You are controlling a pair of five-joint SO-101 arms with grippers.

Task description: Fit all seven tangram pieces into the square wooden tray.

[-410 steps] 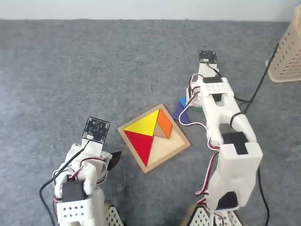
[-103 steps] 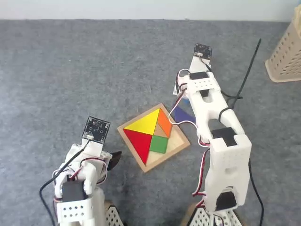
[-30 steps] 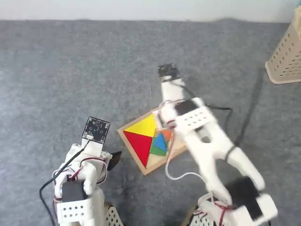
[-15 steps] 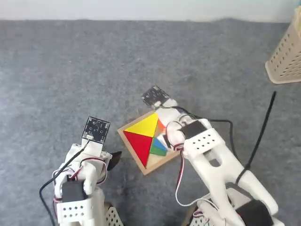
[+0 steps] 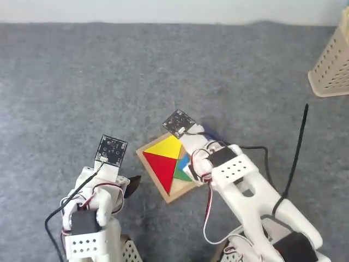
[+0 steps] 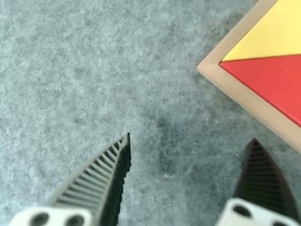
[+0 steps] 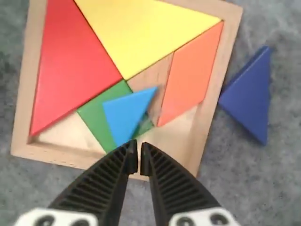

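— Where's the small light-blue wooden triangle [image 7: 126,112]?
— Mid-frame in the square wooden tray [image 7: 221,61], crooked on the green square piece [image 7: 94,116]. The right pincer [image 7: 139,143], closed, is just beside its corner. Nudge it gently off, flat.

In the high view the right arm [image 5: 245,180] covers the wooden tray's [image 5: 175,191] right half and most of the dark blue triangle [image 5: 210,132]. The left wrist view's edge cuts the tray to one corner. The light blue triangle [image 7: 126,114] overlaps part of the green square [image 7: 96,117]
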